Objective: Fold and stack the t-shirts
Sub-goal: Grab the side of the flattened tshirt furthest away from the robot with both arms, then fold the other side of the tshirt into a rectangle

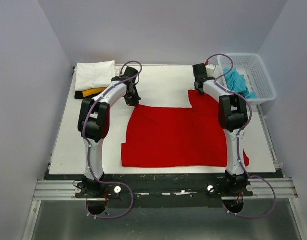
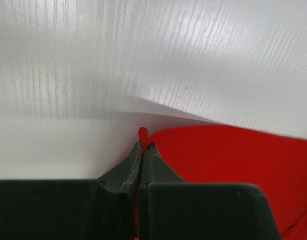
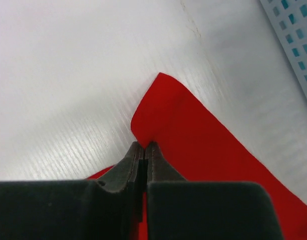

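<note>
— How's the left end effector (image 2: 142, 146)?
— I see it pinching the far edge of the red tee (image 1: 173, 135); the right end effector (image 3: 144, 146) pinches a far corner too.
— Where's that tee lying?
— Spread flat on the desk (image 1: 163, 80), beside the basket (image 1: 267, 85).

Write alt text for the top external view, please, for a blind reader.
A red t-shirt lies spread on the table, its far edge pinched by the left end effector and right end effector. Far left, a white shirt tops a yellow-orange shirt; far right, a turquoise shirt in a basket.
</note>
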